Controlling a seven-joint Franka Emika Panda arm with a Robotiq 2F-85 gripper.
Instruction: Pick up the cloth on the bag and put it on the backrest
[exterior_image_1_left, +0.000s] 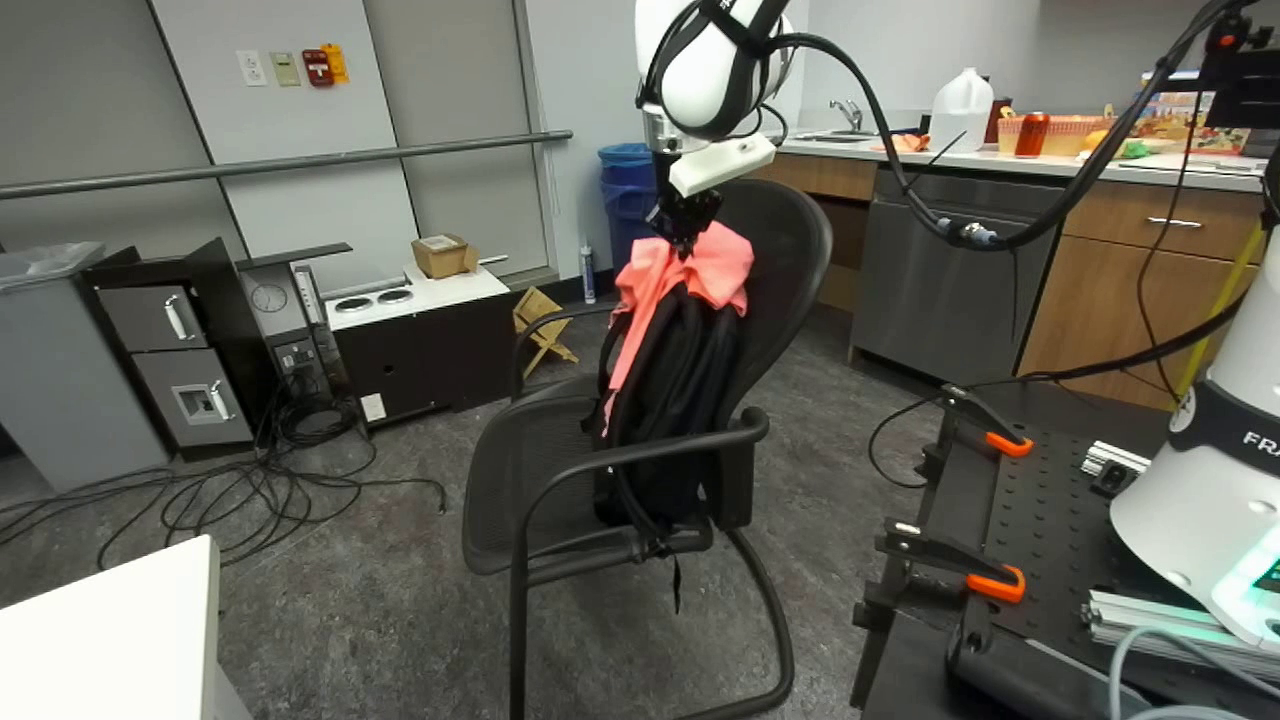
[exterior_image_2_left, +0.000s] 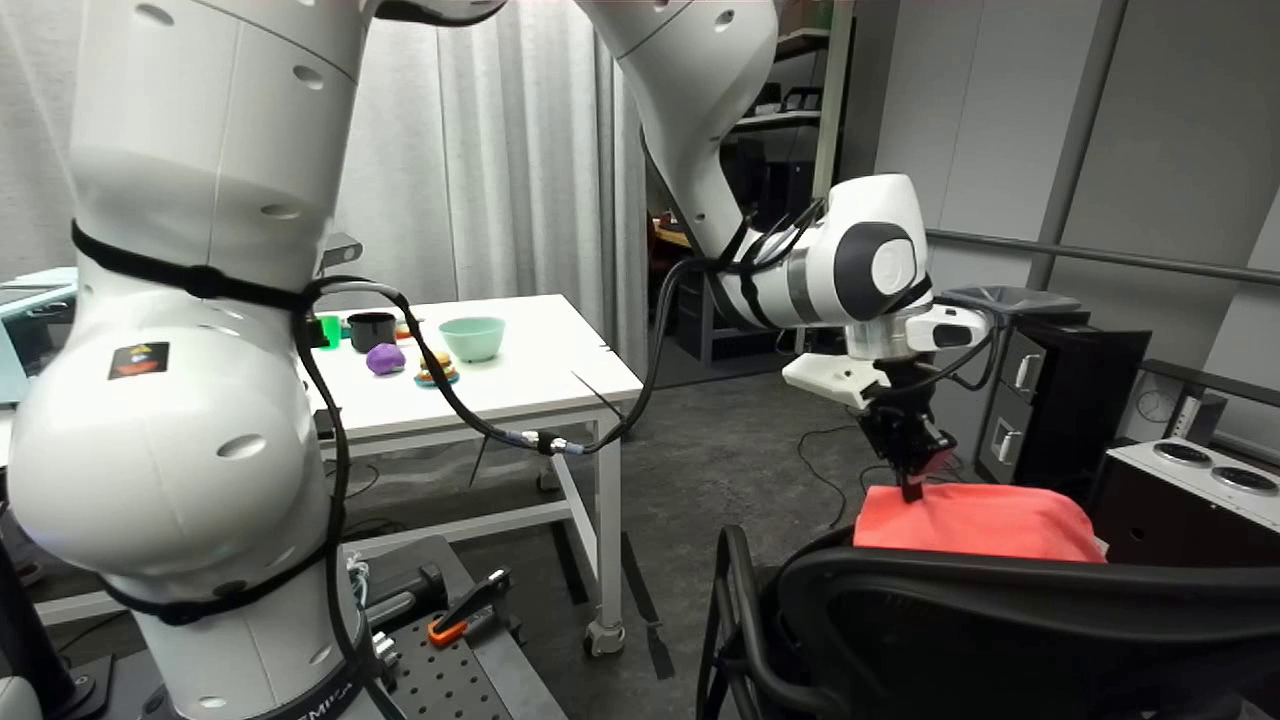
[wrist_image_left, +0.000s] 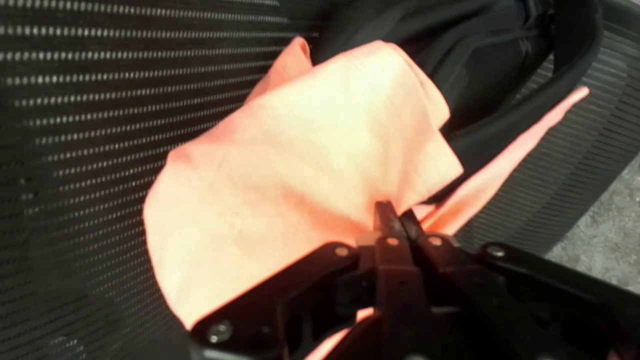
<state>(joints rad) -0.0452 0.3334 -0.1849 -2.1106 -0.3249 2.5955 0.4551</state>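
Basically, the gripper (wrist_image_left: 398, 212) has its fingers together, clamped on a fold of the cloth (wrist_image_left: 280, 165); creases run into the tips. Cloth sits over the top of the black bag (exterior_image_1_left: 665, 400). Key relation: the backrest (exterior_image_1_left: 785, 250) is just right of the gripper in an exterior view and seems to reach higher than the tips; in an exterior view, cloth is on the far side of the top rim (exterior_image_2_left: 1000, 575). So next move probably needs a lift, then right, over the rim; going sideways only would likely rub cloth into the backrest. Long axis: bunched, hard to call. In the wrist view the bulk spreads left of the tips, a narrow tail goes right. Looks coral, plain, thin, limp, washed pale there. Can't tell how much of it touches the bag.
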